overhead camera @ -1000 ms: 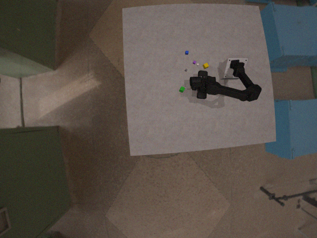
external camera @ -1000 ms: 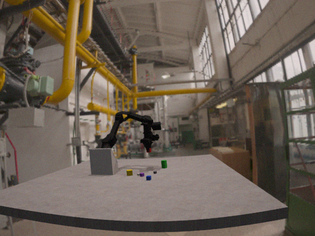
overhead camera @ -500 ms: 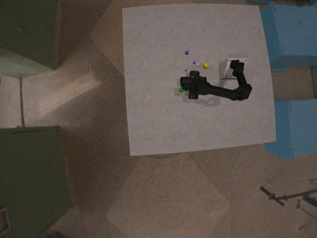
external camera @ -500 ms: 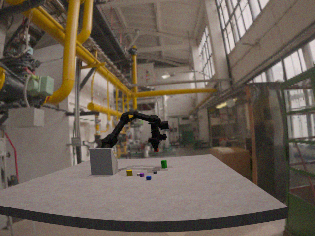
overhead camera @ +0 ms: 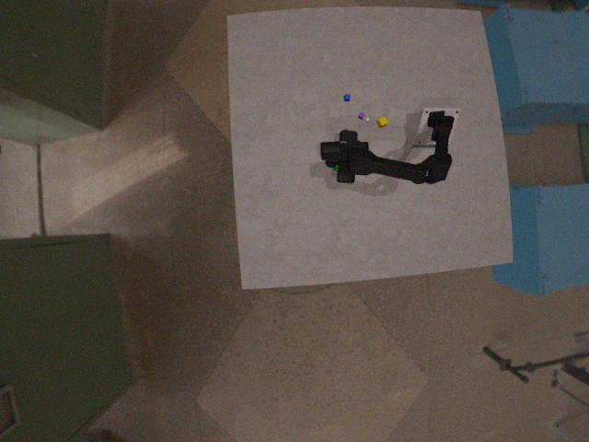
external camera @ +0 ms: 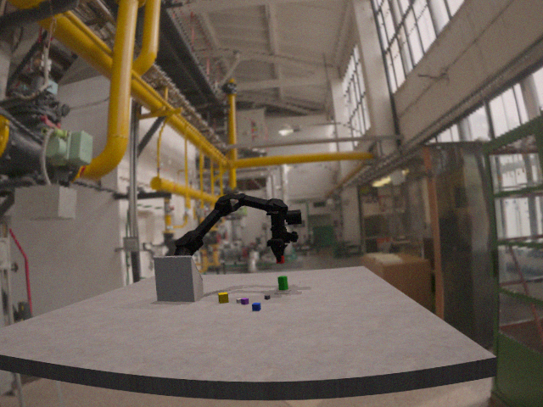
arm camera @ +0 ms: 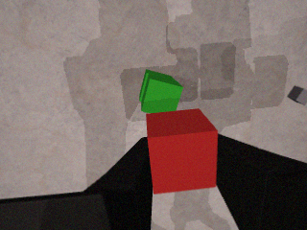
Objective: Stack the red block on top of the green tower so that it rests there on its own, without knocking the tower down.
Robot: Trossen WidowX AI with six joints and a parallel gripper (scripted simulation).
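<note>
My gripper (external camera: 279, 259) (arm camera: 176, 142) is shut on the red block (external camera: 281, 259) (arm camera: 182, 163) and holds it in the air. The green tower (external camera: 282, 282) (arm camera: 162, 93) stands upright on the table. In the exterior view the red block is above the tower with a clear gap between them. In the wrist view the tower lies just beyond the red block's far edge, a little to the left. In the top view the arm hides the red block and most of the green tower (overhead camera: 336, 168).
A yellow block (overhead camera: 382, 122) (external camera: 223, 298), a purple block (overhead camera: 361, 115) (external camera: 244, 301), a small white block (overhead camera: 367, 119) and a blue block (overhead camera: 347, 97) (external camera: 255, 307) lie on the table (overhead camera: 285, 228) (external camera: 306, 346). A small dark block (external camera: 266, 297) (arm camera: 297, 94) lies nearer the tower.
</note>
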